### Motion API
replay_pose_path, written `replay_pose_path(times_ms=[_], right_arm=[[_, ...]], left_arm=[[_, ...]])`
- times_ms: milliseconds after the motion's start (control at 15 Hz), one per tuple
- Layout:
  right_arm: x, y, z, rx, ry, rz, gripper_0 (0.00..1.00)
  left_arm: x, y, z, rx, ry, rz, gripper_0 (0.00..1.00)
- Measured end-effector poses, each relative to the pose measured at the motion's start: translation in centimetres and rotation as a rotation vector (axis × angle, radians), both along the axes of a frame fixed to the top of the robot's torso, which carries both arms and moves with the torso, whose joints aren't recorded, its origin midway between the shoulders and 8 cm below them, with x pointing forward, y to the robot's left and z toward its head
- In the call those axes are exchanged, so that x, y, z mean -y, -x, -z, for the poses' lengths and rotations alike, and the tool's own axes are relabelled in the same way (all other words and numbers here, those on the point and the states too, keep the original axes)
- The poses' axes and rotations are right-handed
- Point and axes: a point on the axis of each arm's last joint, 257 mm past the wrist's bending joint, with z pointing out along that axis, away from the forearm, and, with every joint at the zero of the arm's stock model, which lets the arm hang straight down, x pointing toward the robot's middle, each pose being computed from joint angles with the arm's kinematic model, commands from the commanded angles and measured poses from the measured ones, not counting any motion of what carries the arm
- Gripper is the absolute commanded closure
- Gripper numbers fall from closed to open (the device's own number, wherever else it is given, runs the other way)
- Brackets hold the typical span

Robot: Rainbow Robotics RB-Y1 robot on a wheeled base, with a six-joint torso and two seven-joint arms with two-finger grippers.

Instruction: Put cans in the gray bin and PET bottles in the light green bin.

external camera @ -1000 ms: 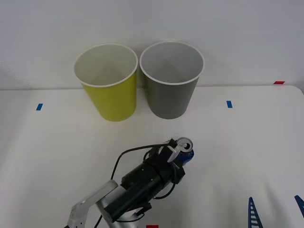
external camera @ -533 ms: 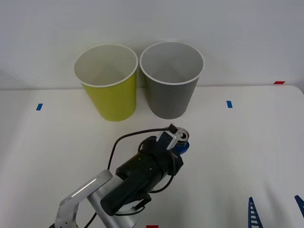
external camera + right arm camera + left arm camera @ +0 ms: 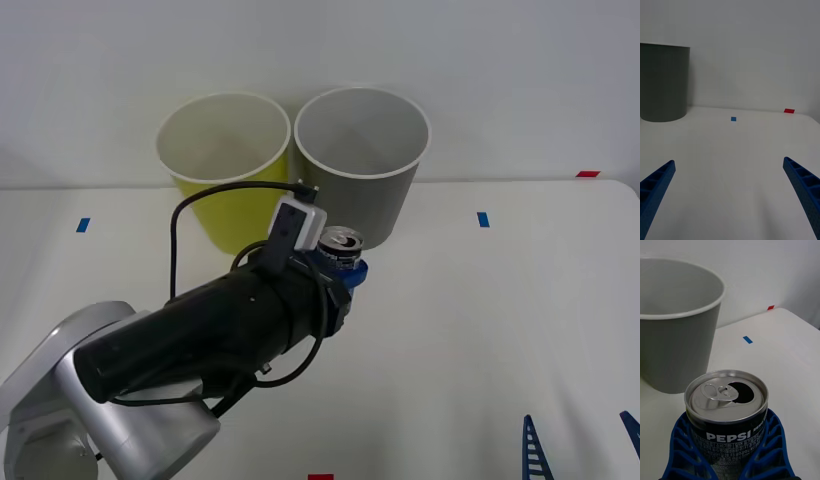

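Observation:
A small silver can (image 3: 340, 242) with an open pull-tab top and dark Pepsi print is held upright in my left gripper (image 3: 343, 268), which is shut on it. The can hangs above the table just in front of the gray bin (image 3: 362, 170), lower than its white rim. In the left wrist view, blue fingers (image 3: 679, 444) wrap the can (image 3: 728, 397), with the gray bin (image 3: 673, 333) close behind. The light green bin (image 3: 222, 170) stands left of the gray one, touching it. My right gripper (image 3: 730, 195) rests open at the table's front right. PET bottles are out of view.
The left arm's black forearm (image 3: 220, 325) and cable stretch across the front left of the white table (image 3: 500, 320). Blue tape marks (image 3: 483, 219) lie to either side and a red mark (image 3: 587, 174) sits at the far right edge. A wall stands behind the bins.
My left arm has risen and moved forward and left with the can, from near the table surface to just in front of the gray bin. The right gripper has not moved.

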Motion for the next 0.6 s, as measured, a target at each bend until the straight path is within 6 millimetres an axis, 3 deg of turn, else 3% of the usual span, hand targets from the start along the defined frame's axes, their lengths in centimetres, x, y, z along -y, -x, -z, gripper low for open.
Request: replay_pose_path(times_ms=[333,600], right_arm=[[0.0,0.0,0.0,0.0,0.0,0.0,0.0],[0.0,0.0,0.0,0.0,0.0,0.0,0.0]], left_arm=[[-4.6,-0.1,-5.1,-0.027,0.037,-0.062,1.0],[-6.4,-1.4,-10.4,0.005,0.159,-0.08,1.0]])
